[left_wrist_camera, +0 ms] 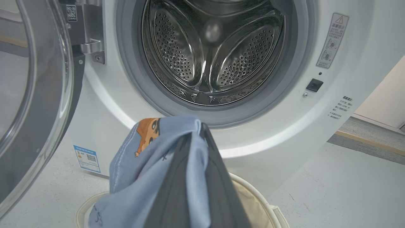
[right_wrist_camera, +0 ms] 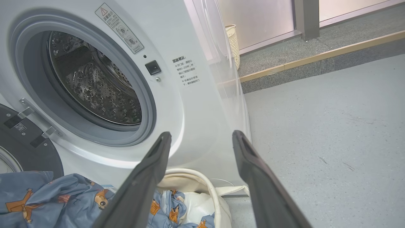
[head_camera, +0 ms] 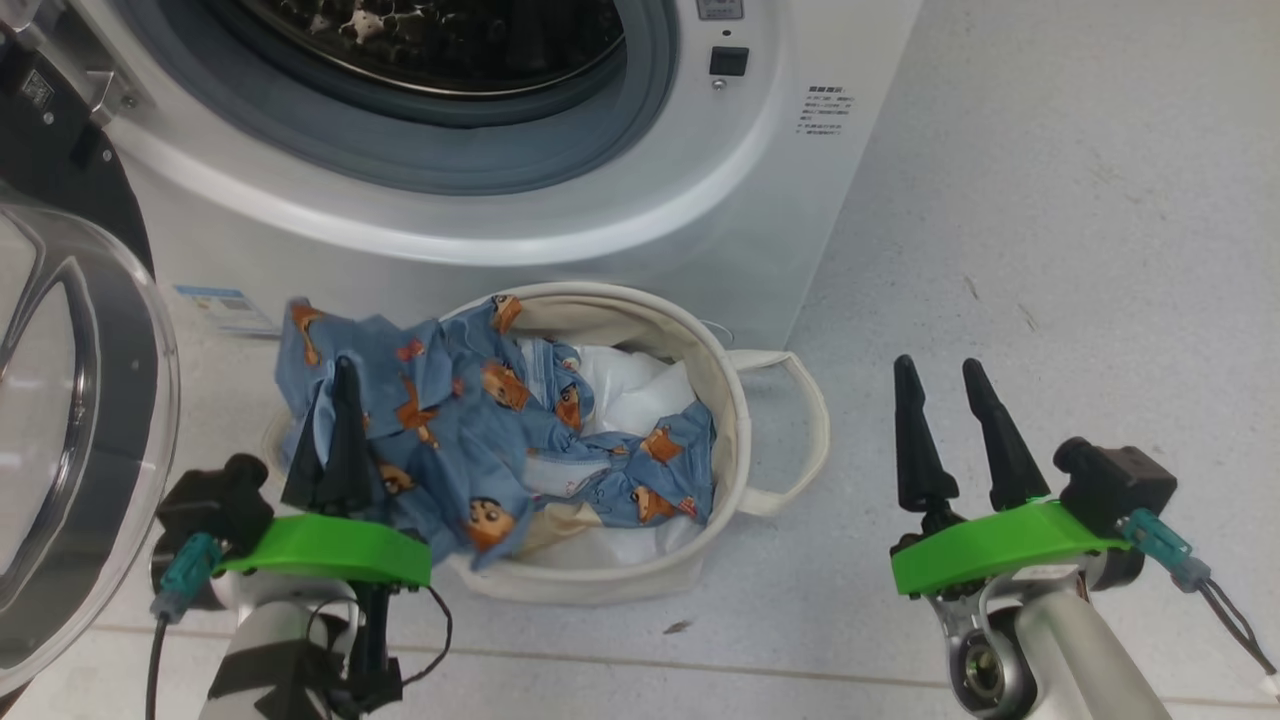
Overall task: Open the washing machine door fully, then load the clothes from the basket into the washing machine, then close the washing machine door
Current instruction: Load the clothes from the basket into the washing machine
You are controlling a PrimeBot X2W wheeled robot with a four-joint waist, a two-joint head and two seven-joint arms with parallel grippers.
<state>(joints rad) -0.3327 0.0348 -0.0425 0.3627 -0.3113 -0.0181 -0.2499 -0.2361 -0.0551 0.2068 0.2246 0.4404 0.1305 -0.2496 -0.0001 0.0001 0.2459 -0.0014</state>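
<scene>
Pale speckled floor (head_camera: 1050,250); white front-loading washing machine (head_camera: 620,210) across the top of the head view.

Washing machine door (head_camera: 90,430): swung wide to the robot's left, glass bowl facing out. Opening step looks done. Drum (left_wrist_camera: 208,57) looks bare in the left wrist view.

Basket (head_camera: 590,585): on the floor just in front of the machine, below the opening. Clothes (head_camera: 480,420): blue cartoon-print fabric heaped in it and spilling over its left rim. White padding sheet (head_camera: 640,390) shows beneath, toward the back.

Left gripper (head_camera: 342,385): fingers pressed together on a fold of the blue fabric, above the basket's left side. Cloth drapes over them, open drum straight ahead.

Right gripper (head_camera: 938,368): fingers spread, nothing between them, over bare floor, clear of the basket's handle (head_camera: 805,430).

Step in hand (judged): carry the pinched cloth into the drum.
- Lift until the hanging part clears the basket rim, or the tub may drag along.
- Go in well past the grey seal (left_wrist_camera: 133,79) before letting go, so no tail hangs over the lip to foul the door.
- The free right gripper could gather whatever trails.
</scene>
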